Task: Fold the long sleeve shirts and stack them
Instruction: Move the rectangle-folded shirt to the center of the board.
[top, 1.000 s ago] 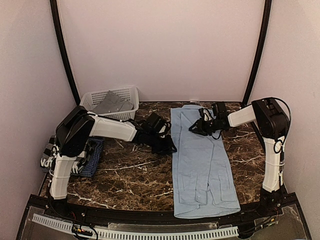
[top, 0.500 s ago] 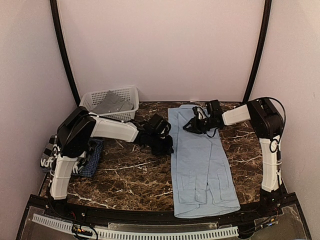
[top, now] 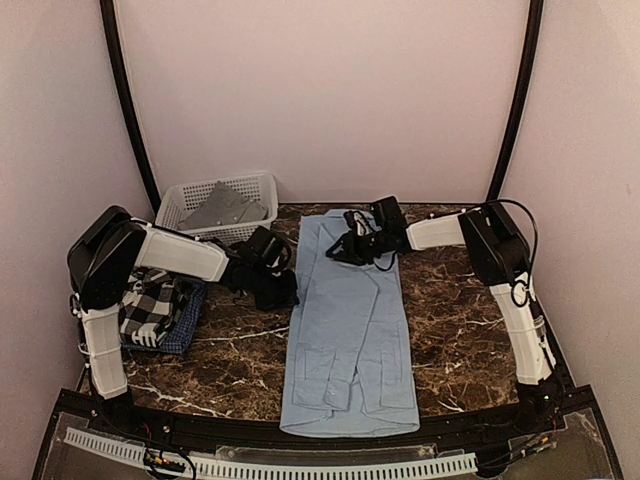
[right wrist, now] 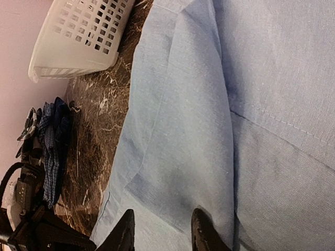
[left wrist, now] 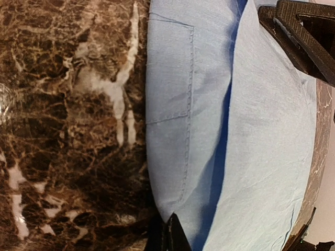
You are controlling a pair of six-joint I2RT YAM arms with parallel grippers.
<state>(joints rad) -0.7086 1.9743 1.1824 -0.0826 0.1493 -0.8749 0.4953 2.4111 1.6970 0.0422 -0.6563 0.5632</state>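
Fingers (left wrist: 168,238) of the left gripper (top: 280,295) are clenched on the light blue shirt (top: 345,340), the right gripper (top: 340,250) parted over it. It is laid mid-table (sleeves tucked in); crosswise folding and stacking are judged outstanding.

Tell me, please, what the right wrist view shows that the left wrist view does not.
Only the right wrist view shows the white basket and the checked shirts piled near the table's edge. Only the left wrist view shows a rectangular stitched panel on the cloth, and the left gripper shut at the shirt's edge. Both show the light blue shirt lying on the marble table.
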